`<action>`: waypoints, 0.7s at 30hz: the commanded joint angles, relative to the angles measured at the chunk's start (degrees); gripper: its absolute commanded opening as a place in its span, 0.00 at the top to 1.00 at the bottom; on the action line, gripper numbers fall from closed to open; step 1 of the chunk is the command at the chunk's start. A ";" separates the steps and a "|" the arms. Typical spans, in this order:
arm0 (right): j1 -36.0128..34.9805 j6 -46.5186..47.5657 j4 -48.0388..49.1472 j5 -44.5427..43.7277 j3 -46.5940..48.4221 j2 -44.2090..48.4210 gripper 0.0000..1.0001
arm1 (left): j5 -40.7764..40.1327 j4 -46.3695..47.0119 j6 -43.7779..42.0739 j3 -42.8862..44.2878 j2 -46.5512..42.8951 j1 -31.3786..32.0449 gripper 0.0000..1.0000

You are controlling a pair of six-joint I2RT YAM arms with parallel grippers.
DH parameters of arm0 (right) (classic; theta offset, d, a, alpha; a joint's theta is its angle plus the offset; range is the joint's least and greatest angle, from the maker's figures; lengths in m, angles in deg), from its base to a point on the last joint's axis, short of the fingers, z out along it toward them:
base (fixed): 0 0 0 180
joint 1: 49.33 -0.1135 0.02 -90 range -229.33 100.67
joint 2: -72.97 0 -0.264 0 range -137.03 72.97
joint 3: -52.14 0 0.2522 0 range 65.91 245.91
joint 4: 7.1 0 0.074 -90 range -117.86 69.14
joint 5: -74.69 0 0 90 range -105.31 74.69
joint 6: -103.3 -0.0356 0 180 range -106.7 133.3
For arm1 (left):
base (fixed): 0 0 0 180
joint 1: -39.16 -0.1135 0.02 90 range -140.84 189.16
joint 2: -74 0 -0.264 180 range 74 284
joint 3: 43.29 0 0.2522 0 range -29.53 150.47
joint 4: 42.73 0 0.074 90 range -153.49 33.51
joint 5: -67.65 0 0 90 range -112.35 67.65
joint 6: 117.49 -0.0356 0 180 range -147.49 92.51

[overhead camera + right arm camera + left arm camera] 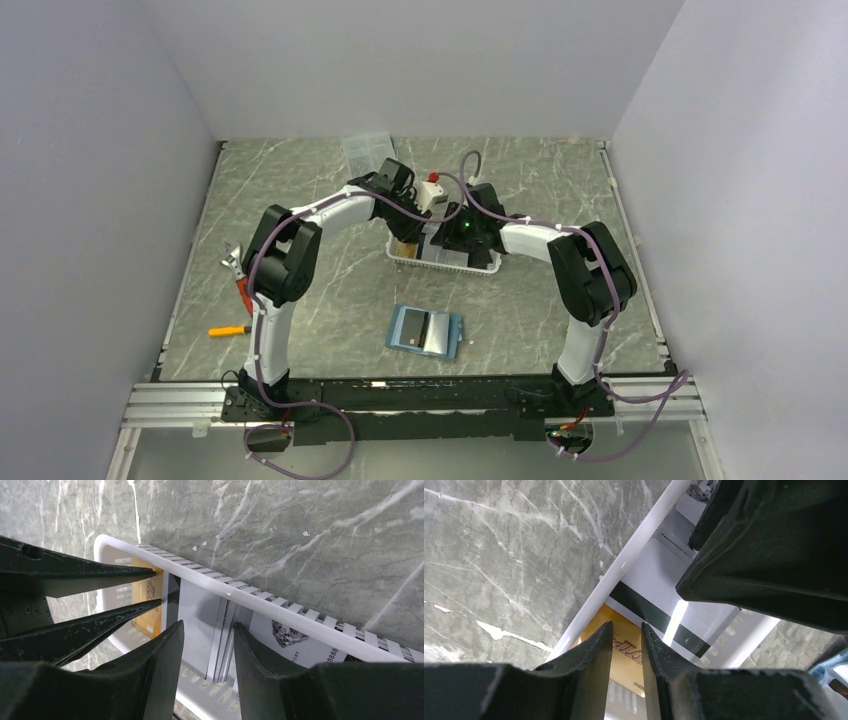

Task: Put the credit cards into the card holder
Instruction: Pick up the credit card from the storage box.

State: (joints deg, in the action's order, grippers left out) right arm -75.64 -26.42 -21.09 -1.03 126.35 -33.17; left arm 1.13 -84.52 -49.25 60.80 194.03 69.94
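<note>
The credit cards stand in a white slatted basket at mid-table. My left gripper is open by a narrow gap, tips down in the basket over the yellow-gold card, whose face shows between the jaws. Behind it leans a white card with a black stripe. My right gripper is open and straddles a stack of pale cards standing on edge; the right finger is close to the stack and the left one is apart. The teal card holder lies open on the table, nearer the arms.
The basket's white rim runs just past both grippers. The left gripper's fingers are close beside my right gripper. A clear compartment box sits at the back. A red-handled tool and an orange-handled one lie at the left edge.
</note>
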 commanded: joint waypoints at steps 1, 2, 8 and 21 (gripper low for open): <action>0.05 -3.14 4.77 1.17 -2.10 -0.69 0.57 | -1.86 2.61 -1.49 -0.72 1.03 0.98 0.67; 0.05 -3.73 5.33 1.30 -2.47 -0.65 0.57 | -2.20 2.63 -1.79 -0.92 1.11 1.16 0.67; -0.01 -6.50 10.04 3.77 -4.60 0.37 0.60 | -4.16 3.00 -3.52 -2.20 1.52 2.03 0.68; 0.03 -5.83 8.64 2.15 -4.79 2.13 0.66 | -4.33 3.09 -4.21 -2.66 1.08 3.15 0.68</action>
State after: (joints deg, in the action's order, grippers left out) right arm -74.68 -32.19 -13.79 0.44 122.05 -32.98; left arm -2.76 -81.18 -52.29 59.46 194.46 71.89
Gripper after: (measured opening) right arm 0.360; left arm 0.319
